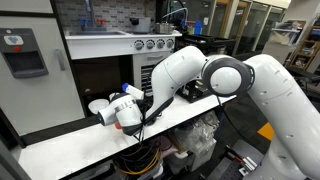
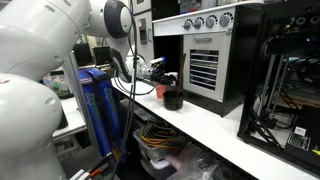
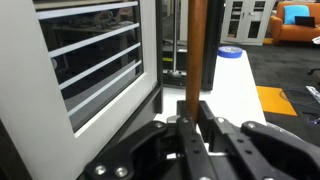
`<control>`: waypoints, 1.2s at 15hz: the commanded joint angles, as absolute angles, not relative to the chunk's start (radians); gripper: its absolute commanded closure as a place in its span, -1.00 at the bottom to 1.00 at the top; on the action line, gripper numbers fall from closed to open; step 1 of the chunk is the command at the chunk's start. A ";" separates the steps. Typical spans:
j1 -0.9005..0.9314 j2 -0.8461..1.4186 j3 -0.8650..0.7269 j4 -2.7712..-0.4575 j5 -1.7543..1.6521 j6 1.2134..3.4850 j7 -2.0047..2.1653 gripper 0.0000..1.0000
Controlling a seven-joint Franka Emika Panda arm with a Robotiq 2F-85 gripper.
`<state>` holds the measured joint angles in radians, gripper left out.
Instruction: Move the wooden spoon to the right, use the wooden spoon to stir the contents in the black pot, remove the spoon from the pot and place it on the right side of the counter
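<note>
White counter [image 1: 70, 140] runs corner to corner across both exterior views, long and narrow, with cables and bins crowded underneath, and that's our stage. Biggest thing over it is the white Panda arm [image 1: 250, 85], filling the right half of the frame in an exterior view and angled down and left towards the counter's middle. Behind the counter stands a cabinet-style appliance [image 2: 205, 60], upper right of the frame, with a row of knobs along its top and vent slats below.

Now the black pot [image 2: 173, 98]: small, round, sitting on the counter at frame centre, close in front of that appliance. The gripper [image 2: 157, 72] hangs just above and left of it in the frame, apart from the rim as far as I can make out.

Wrist view gives us the grip. The wooden spoon [image 3: 197, 45] rises as a straight brown bar up the middle of the frame, its handle pinched between the two fingers [image 3: 208, 125], so the pincer is clenched on the spoon. Holding it upright by the handle makes sense, I'd say: the bowl end can point down into that narrow pot for stirring. The bowl itself is out of sight, down inside the pot. Bare counter stretches away beside the handle, which looks like room for the set-down.
</note>
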<state>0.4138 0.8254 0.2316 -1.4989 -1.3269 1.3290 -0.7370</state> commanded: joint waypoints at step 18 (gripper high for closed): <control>0.448 0.858 0.246 -1.446 -1.344 1.353 -0.667 0.93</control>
<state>0.4346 0.8316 0.2641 -1.4743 -1.3281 1.3478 -0.7100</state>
